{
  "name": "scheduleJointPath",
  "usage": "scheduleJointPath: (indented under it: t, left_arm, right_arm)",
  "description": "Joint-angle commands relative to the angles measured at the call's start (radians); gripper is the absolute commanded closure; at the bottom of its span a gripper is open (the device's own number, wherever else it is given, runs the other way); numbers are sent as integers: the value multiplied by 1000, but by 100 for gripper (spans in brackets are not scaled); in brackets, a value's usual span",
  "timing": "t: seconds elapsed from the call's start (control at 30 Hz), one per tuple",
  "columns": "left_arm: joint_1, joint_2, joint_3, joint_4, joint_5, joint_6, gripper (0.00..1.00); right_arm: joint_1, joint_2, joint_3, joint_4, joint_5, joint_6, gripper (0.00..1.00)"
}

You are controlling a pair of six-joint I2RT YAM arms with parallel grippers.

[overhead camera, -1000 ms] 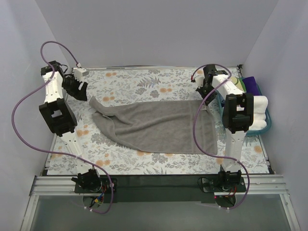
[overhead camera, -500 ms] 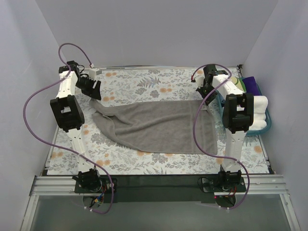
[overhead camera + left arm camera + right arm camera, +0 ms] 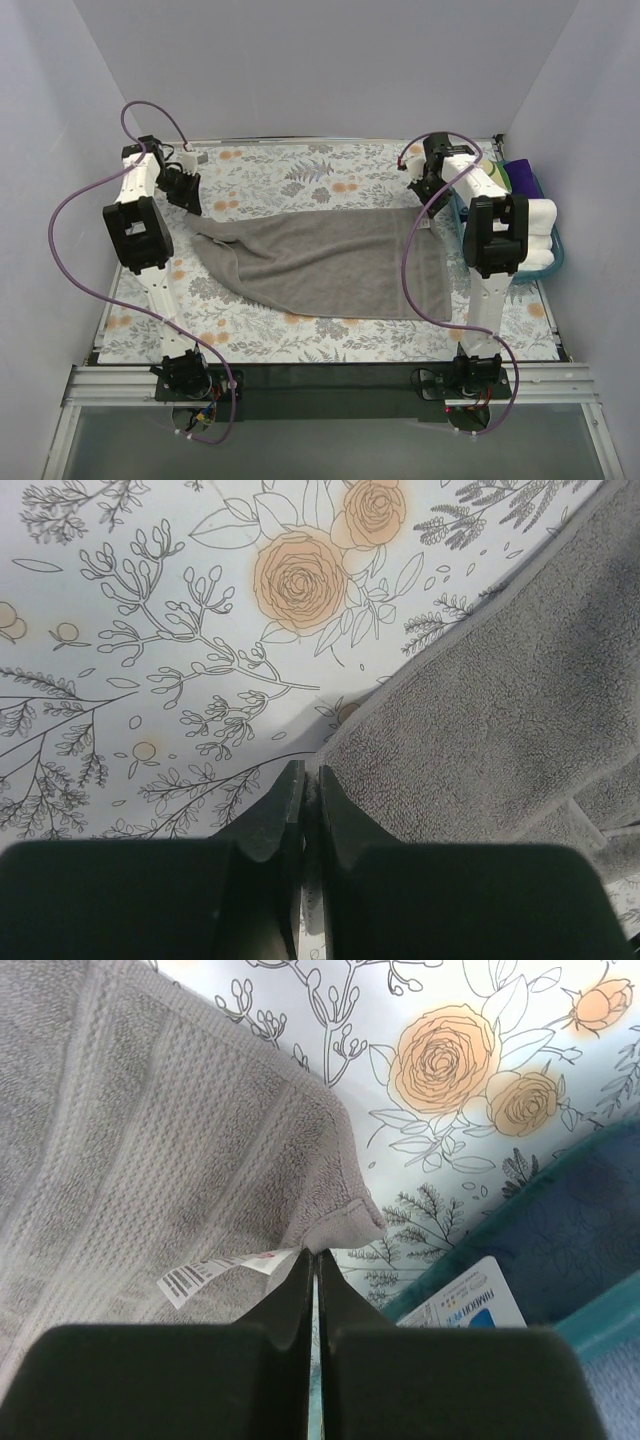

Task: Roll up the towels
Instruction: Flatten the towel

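Note:
A grey-brown towel (image 3: 320,260) lies spread across the floral table covering, its left end bunched and folded over. My left gripper (image 3: 190,200) is at the towel's far-left corner, and the left wrist view shows its jaws shut on the towel (image 3: 480,720) edge, with terry pinched between them at the left gripper (image 3: 310,775). My right gripper (image 3: 420,192) sits at the far-right corner. In the right wrist view the right gripper (image 3: 315,1255) is shut on the towel (image 3: 150,1130) corner, beside its white care label (image 3: 215,1272).
A teal basket (image 3: 553,252) at the right edge holds rolled white towels (image 3: 535,215) and a dark blue cloth (image 3: 520,175); its rim (image 3: 600,1315) and a white-blue card (image 3: 470,1305) show near my right gripper. Grey walls enclose the floral table covering (image 3: 300,170).
My left arm swung right toward the towel's far-left corner, came down on it, and its jaws went from open to shut on the edge. The right arm has stayed still.

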Motion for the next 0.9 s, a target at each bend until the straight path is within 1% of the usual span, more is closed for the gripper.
scheduleJointPath:
  t: [0.0,0.1,0.13,0.2,0.23,0.27,0.33,0.37,0.4,0.43,0.47,0.5,0.53,0.57,0.6,0.63,0.67,0.7,0.73,0.77,0.8,0.83,0.87]
  left_arm:
    - [18,-106,35,40,24,-16,100]
    - [39,-157,110,110,45,-65,100]
    - [47,-175,127,135,48,-101,100]
    - [70,-244,142,227,51,-138,100]
    - [79,-272,136,264,54,-164,100]
    - [90,-334,125,334,54,-172,100]
    - [98,-396,72,403,42,-183,100]
    - [107,-467,44,466,41,-189,100]
    - [113,-499,18,497,38,-197,100]
    - [118,-535,-37,523,41,-198,100]
    - [130,-568,-62,561,41,-202,100]
    - [136,-633,-89,578,42,-198,100]
    - [144,-670,-156,594,47,-195,100]
    - [162,-707,-190,633,51,-195,100]
    - [171,-753,-235,654,54,-186,100]
    - [185,-831,-275,670,60,-179,100]
    - [205,-880,-354,702,65,-171,100]
    - [214,-922,-390,716,68,-156,100]
    - [222,-1004,-422,727,71,-149,100]
    - [236,-1043,-486,743,73,-143,100]
    - [240,-1078,-514,750,71,-137,100]
    - [243,-1152,-543,761,68,-134,100]
    - [251,-1180,-563,767,58,-134,100]
  right_arm:
    - [2,-100,29,-27,-34,2,99]
    - [0,-152,77,-27,-72,12,99]
    - [-3,-178,93,-27,-80,15,99]
    - [-9,-206,158,-24,-88,30,99]
    - [-12,-233,179,-24,-94,35,99]
    - [-17,-247,228,-22,-94,44,99]
    - [-35,-293,264,-13,-103,68,99]
    - [-40,-310,284,-5,-109,77,99]
    - [-49,-330,290,-1,-117,87,99]
    - [-51,-373,288,9,-118,91,99]
    - [-51,-396,273,12,-121,93,99]
    - [-52,-422,261,15,-126,94,99]
    - [-52,-478,243,22,-132,97,99]
    - [-52,-512,214,33,-135,99,99]
    - [-52,-545,157,39,-141,98,99]
    - [-52,-616,123,54,-145,98,99]
    - [-52,-653,91,64,-143,98,99]
    - [-51,-692,27,74,-140,98,99]
    - [-52,-765,-3,90,-135,98,99]
    - [-51,-804,-29,98,-131,99,99]
    - [-51,-842,-58,105,-129,99,99]
    - [-52,-912,-101,114,-125,99,99]
    - [-51,-946,-121,116,-125,101,99]
